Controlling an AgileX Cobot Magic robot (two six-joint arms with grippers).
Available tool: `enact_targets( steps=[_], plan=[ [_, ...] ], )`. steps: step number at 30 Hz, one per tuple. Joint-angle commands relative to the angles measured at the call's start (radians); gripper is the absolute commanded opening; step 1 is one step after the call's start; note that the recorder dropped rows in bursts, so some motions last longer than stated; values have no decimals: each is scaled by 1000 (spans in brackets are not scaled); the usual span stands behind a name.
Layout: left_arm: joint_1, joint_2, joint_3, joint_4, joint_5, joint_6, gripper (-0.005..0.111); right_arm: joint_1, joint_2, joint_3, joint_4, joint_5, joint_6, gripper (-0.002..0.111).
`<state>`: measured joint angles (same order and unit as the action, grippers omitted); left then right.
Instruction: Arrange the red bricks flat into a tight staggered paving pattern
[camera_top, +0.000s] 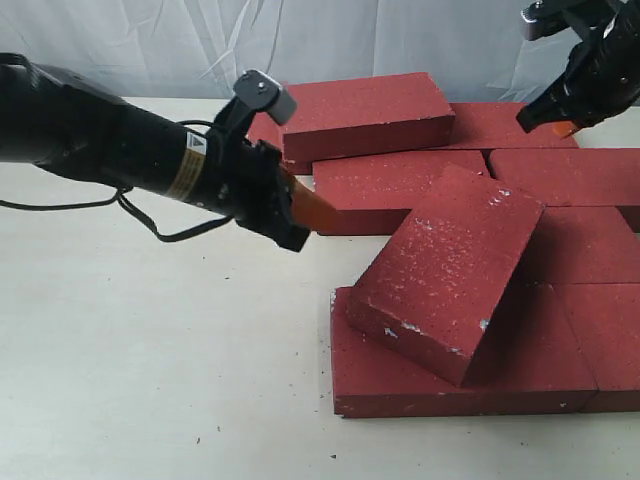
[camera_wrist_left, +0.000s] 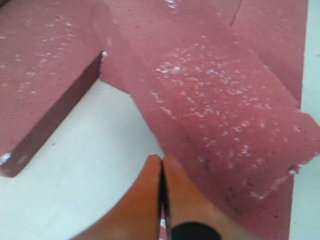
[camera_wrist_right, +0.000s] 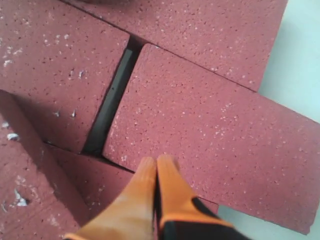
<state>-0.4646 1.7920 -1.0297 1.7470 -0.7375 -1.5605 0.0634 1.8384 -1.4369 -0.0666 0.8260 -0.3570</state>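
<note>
On the pale counter (camera_top: 150, 380), the tilted brick (camera_top: 445, 270) leans just right of the left end effector (camera_top: 315, 215), closed tight and nearer than the right end effector (camera_top: 560, 127), likewise closed.

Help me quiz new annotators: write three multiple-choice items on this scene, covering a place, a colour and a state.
1. The tilted brick lies: A) held in mid-air; B) across flat bricks; C) upright on its end.
2. The right end effector has fingers coloured: A) blue; B) orange; C) green.
3. The left end effector is: A) wide open; B) shut on a brick; C) shut, empty.
Answers: 1 B, its lower edge sits on the near row; 2 B, orange in the wrist view; 3 C, tips pressed together with nothing between.
</note>
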Motion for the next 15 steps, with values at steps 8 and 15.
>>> enact_targets(
  steps=[8, 15],
  plan=[
    [-119, -57, 7, -3, -178, 213, 0, -6, 103, -115, 155, 51, -115, -1],
    [-250, -62, 7, -3, -47, 211, 0, -6, 103, -115, 170, 51, -121, -1]
  ],
)
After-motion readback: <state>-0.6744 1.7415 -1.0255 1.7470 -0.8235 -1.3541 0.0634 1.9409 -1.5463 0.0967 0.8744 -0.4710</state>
